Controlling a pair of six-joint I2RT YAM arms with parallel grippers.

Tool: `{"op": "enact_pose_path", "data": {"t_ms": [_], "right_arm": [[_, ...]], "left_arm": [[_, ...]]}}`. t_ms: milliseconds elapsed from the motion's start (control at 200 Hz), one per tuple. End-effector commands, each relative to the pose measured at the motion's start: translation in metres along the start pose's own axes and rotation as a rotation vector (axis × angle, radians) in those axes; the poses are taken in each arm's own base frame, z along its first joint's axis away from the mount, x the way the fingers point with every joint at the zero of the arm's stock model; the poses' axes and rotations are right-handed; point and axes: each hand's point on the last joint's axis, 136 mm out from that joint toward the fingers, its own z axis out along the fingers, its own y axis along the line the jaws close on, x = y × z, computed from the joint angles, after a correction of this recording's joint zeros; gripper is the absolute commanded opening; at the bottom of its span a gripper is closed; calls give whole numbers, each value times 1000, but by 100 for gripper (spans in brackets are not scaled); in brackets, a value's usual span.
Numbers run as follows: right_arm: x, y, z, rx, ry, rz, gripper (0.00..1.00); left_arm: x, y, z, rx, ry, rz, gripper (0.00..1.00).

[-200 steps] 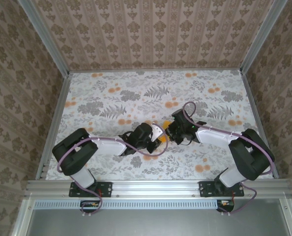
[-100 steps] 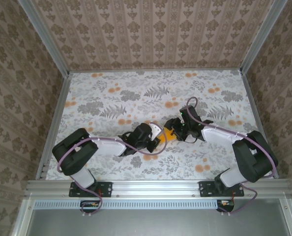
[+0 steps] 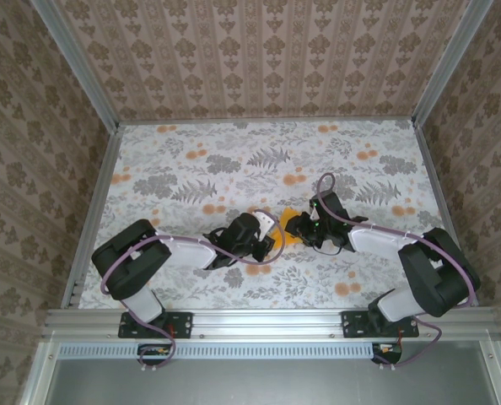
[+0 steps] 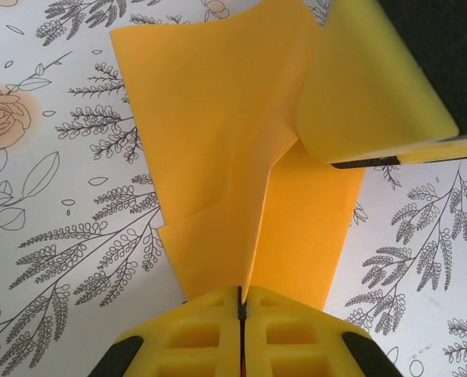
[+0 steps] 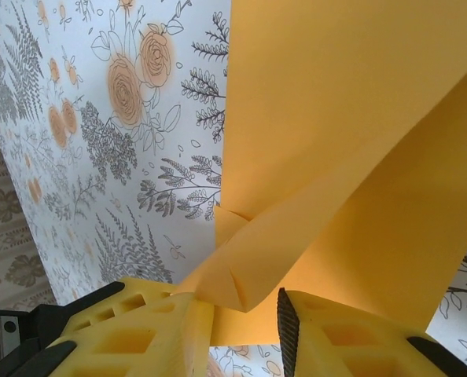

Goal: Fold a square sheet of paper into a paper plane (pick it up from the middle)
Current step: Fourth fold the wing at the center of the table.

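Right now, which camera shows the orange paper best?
Left wrist: nearly the whole paper, folds and edges clear. Right wrist has the paper too close, one creased part; top view makes the paper a small patch.

paper (image 3: 288, 236) | part-hidden by left tool (image 3: 272, 240), right tool (image 3: 304, 226) | cropped, right wrist view

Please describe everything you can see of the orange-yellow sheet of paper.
The square sheet of paper is thin, plain orange-yellow and already partly folded, with creases and overlapping flaps. It rests on the flowered table between both arms. The left tool is shut on one edge; a raised fold sits between the parted fingers of the right tool.
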Motion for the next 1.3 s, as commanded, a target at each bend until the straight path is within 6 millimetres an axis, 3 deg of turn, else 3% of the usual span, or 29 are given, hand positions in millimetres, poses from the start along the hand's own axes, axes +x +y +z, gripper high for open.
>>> {"op": "enact_pose_path", "data": {"t_ms": [0,260,520,770,1010,1295], "right_arm": [[-2,5,-3,-37,-17,-41,37],[-16,-2,-13,48,-36,49,60],[-10,-16,-13,156,74,207,61],[-7,-23,-7,205,117,265,51],[-14,-11,-4,175,111,271,36],[-10,-9,-3,165,134,288,6]], "left_arm": [[3,2,2,1,4,-23,8],[5,-2,0,20,18,40,9],[5,-7,-3,14,39,211,9],[3,-10,-5,12,39,296,9],[4,-13,-5,26,40,332,9],[-4,-14,-4,30,36,350,13]]}}
